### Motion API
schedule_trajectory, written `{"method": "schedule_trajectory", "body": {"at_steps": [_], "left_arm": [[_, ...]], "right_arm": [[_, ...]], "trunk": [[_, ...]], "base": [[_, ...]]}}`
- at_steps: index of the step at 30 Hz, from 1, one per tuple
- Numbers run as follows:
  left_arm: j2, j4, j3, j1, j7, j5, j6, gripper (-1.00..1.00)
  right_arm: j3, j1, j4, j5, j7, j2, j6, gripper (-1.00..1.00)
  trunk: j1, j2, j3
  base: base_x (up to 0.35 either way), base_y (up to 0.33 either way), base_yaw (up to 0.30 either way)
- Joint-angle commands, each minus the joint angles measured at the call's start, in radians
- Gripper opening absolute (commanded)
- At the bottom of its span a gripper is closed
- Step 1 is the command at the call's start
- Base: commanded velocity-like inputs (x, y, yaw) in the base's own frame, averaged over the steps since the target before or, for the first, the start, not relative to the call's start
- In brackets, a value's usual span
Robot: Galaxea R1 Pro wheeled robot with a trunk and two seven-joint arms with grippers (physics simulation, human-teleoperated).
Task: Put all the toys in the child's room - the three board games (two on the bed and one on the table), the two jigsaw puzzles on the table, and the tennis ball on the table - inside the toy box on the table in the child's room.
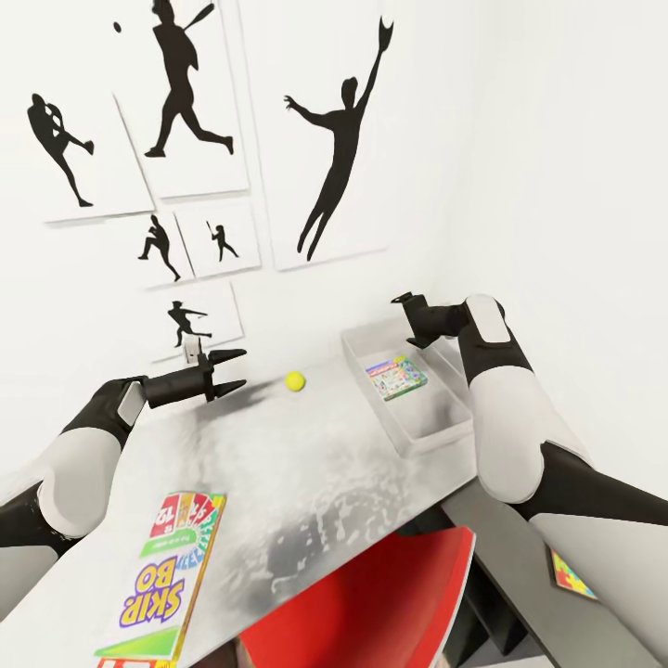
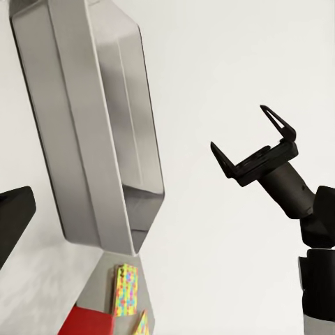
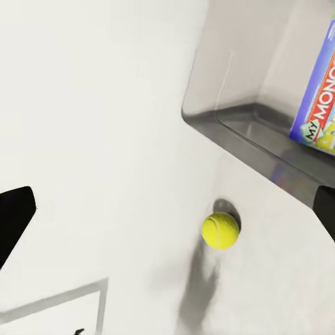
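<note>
Lying in toy box (image 1: 436,436): board game (image 1: 396,378)

White walls meet at corner; baseball-player silhouette posters (image 1: 186,139) on left wall; red chair (image 1: 371,603) below.

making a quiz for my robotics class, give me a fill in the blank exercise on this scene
1. Inside the toy box lies one ____.
2. The tennis ball rests on the ____, outside the toy box.
3. The left hand holds nothing; its fingers are ____.
4. The Skip-Bo game lies on the table under the robot's ____ arm.

Missing words: board game; table; open; left
</note>
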Motion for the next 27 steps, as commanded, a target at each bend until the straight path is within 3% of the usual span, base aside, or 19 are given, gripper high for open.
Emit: {"method": "schedule_trajectory", "body": {"at_steps": [1, 27], "left_arm": [[0.0, 0.0, 0.007, -0.001, -0.007, -0.01, 0.007, 1.0], [0.0, 0.0, 0.006, -0.001, -0.008, -0.009, 0.007, 1.0]], "right_arm": [[-0.004, -0.001, -0.002, -0.01, -0.01, 0.001, 0.001, 1.0], [-0.002, -0.001, -0.002, -0.011, -0.009, -0.001, -0.017, 1.0]], "trunk": [[0.001, -0.002, 0.0], [0.001, -0.002, 0.041]], "base": [[0.0, 0.0, 0.0], [0.0, 0.0, 0.0]]}}
